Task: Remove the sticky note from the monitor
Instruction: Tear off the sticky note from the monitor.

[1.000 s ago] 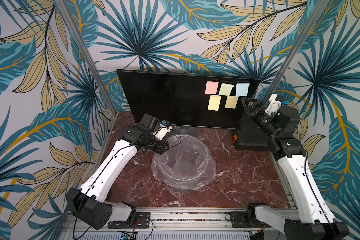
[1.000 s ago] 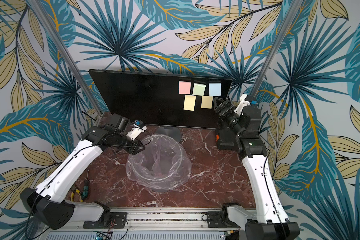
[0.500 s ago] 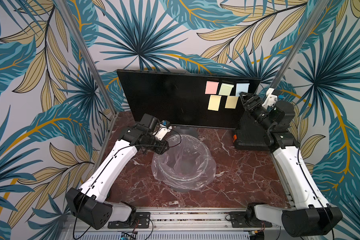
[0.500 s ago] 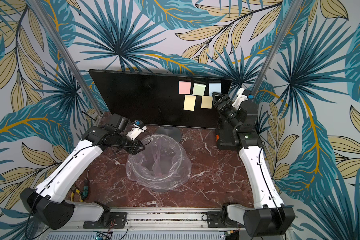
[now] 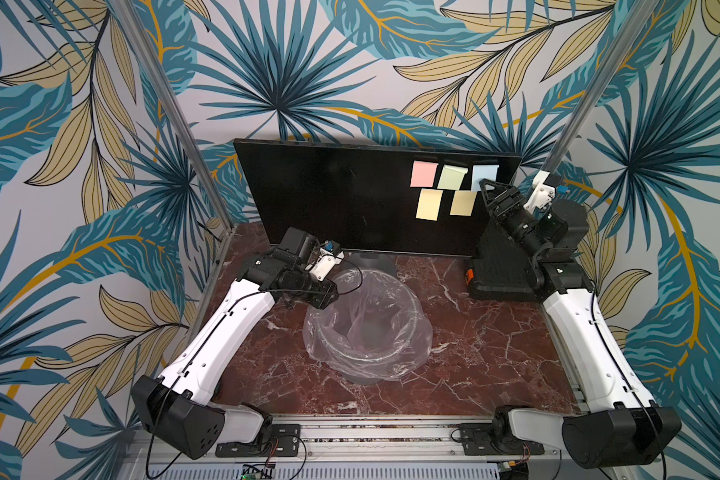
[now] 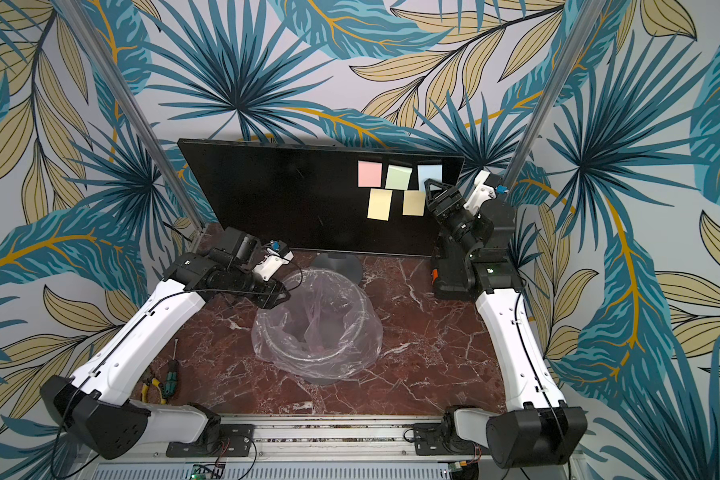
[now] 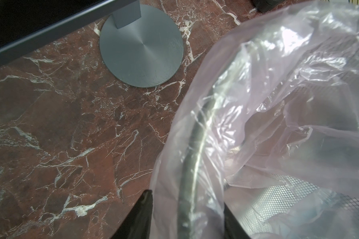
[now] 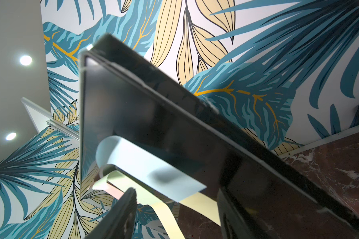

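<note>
palm-leaf wall (image 5: 350,62), teal and tan on pale grey, all round. two slanting metal posts (image 5: 163,112) rise behind a red-brown marble table (image 5: 495,353) with white veins. the right wrist view shows a grey ceiling (image 8: 8,31) with two round lights (image 8: 25,60) lit.

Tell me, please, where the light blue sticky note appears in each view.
Top view: light blue sticky note, upper right corner of the monitor.
Top view: note, same corner.
Left wrist: not in it.
Right wrist: note curling off the monitor, ahead of right hand.
Shared landmark: the monitor.
</note>
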Robot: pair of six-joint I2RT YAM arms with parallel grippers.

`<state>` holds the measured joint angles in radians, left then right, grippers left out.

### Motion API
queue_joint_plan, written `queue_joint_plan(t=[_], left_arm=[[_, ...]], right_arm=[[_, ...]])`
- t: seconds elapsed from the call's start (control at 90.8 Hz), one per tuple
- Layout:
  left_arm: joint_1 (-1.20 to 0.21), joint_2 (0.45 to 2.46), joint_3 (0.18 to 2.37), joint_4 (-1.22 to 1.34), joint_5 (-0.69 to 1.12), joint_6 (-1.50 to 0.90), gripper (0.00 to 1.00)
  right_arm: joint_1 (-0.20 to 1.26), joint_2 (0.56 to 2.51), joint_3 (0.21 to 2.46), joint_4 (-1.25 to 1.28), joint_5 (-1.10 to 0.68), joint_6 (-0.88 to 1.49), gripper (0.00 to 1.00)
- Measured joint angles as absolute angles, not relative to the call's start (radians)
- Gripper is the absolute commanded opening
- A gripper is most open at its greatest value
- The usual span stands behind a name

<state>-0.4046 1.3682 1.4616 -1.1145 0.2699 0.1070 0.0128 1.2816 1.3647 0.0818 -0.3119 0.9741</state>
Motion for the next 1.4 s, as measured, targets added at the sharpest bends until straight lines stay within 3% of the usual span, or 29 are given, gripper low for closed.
queue_joint_plan(t=[0.408, 0.87, 0.958, 1.047, 1.168, 1.399], left_arm=[[-0.405, 1.368, 1.462, -1.114, 0.27, 0.107, 0.47], [-0.405, 1.368, 1.462, -1.114, 0.27, 0.107, 0.47], [-0.405, 1.368, 1.462, -1.114, 0.27, 0.107, 0.47], [-0.405, 1.368, 1.462, -1.114, 0.27, 0.107, 0.47], [-0.405, 1.368, 1.462, -1.114, 0.27, 0.107, 0.46], [-0.405, 1.368, 1.462, -1.114, 0.27, 0.107, 0.47]], right_arm=[[0.013, 1.283, 1.365, 0.107, -0.324, 0.985, 0.58], [0.013, 1.275, 1.365, 0.108, -0.32, 0.995, 0.45], [0.013, 1.274, 1.365, 0.108, -0.316, 0.995, 0.45], [0.013, 1.272, 1.365, 0.109, -0.313, 0.994, 0.58], [0.013, 1.271, 1.365, 0.114, -0.307, 0.997, 0.61], [0.013, 1.272, 1.367, 0.115, -0.3, 1.004, 0.46]])
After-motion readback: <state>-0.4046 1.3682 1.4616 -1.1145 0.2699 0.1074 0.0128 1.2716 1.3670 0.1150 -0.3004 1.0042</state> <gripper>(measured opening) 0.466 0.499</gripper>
